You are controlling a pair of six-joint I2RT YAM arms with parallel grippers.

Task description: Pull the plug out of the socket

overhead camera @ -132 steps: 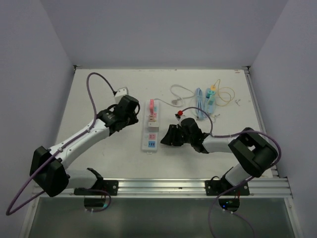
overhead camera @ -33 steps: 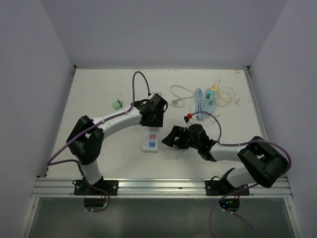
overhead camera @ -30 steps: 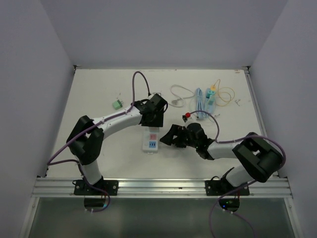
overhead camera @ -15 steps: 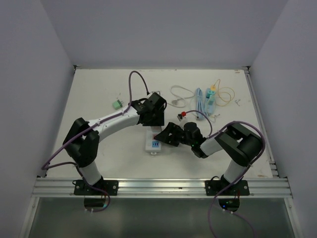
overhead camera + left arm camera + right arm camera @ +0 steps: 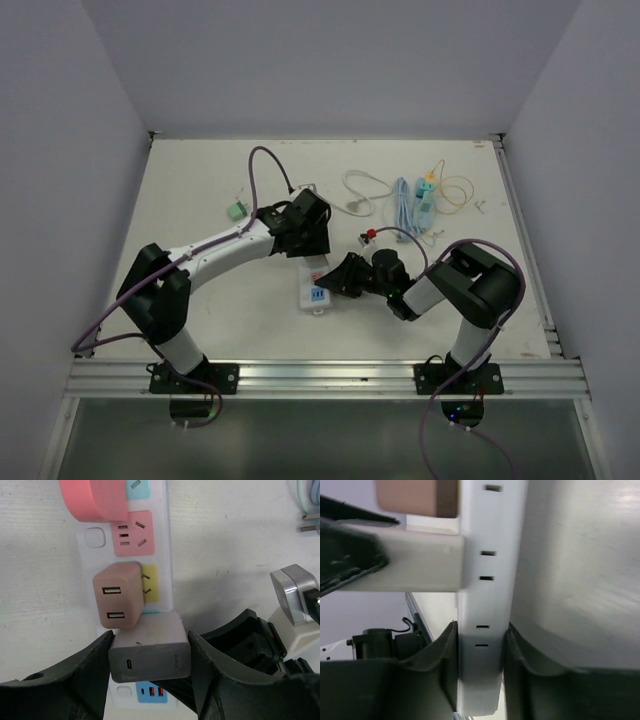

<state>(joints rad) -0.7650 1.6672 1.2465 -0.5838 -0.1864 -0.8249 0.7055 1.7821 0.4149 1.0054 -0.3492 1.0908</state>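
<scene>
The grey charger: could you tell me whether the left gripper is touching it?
Touching. In the left wrist view the fingers of the left gripper clamp both sides of the grey charger.

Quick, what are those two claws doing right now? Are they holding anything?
Left gripper: closed on the grey charger, which is plugged into the strip.
Right gripper: closed on the white power strip.

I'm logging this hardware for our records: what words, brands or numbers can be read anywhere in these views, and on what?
grey charger: one faint small print near its right edge, too small to read.
power strip: no text, only socket slots and coloured panels.
brown USB adapter: no text.
Nothing legible shows in the top or right wrist views.
</scene>
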